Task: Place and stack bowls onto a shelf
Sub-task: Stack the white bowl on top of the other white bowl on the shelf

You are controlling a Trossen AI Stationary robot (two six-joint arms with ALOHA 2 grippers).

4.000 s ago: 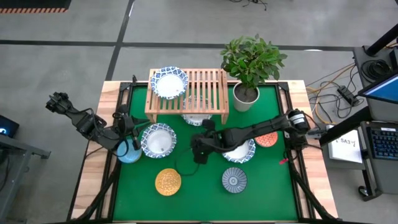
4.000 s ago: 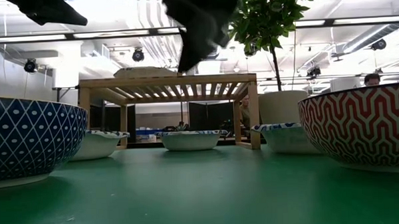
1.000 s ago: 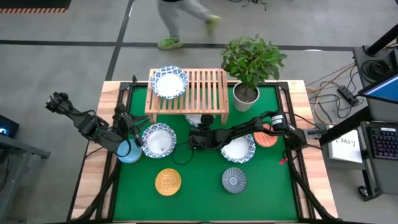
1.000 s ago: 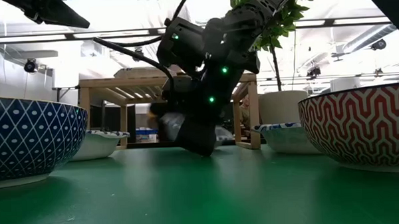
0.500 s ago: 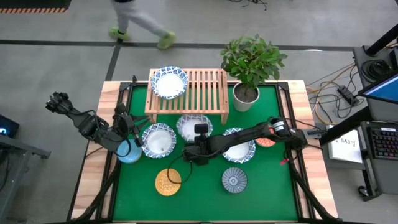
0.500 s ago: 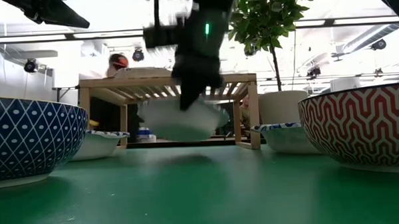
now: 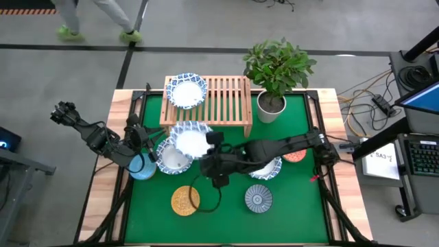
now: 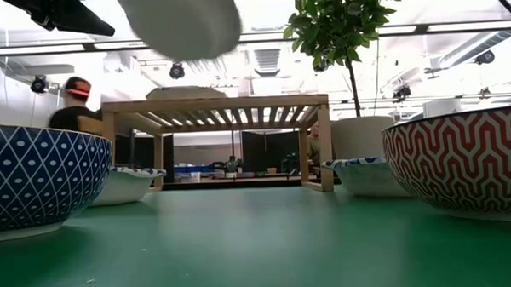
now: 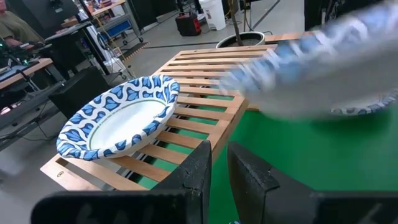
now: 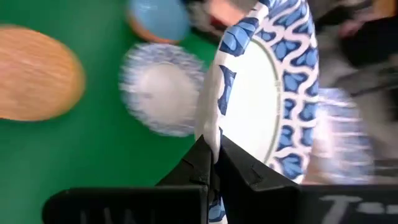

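Right gripper (image 10: 210, 163) clamps rim of blue-patterned white bowl (image 10: 261, 93); mustard-yellow bowl (image 10: 37, 73), second white bowl (image 10: 163, 90), light-blue bowl (image 10: 158, 18) beyond.

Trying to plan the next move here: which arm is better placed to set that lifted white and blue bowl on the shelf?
The right. Its gripper already pinches the lifted bowl by the rim, just in front of the shelf. The left gripper sits high by the light-blue bowl, holding nothing.

The green table (image 7: 226, 213) carries the wooden shelf (image 7: 223, 103), a potted plant (image 7: 272, 103) and several bowls. One blue-rimmed bowl (image 7: 186, 90) lies on the shelf's slats.
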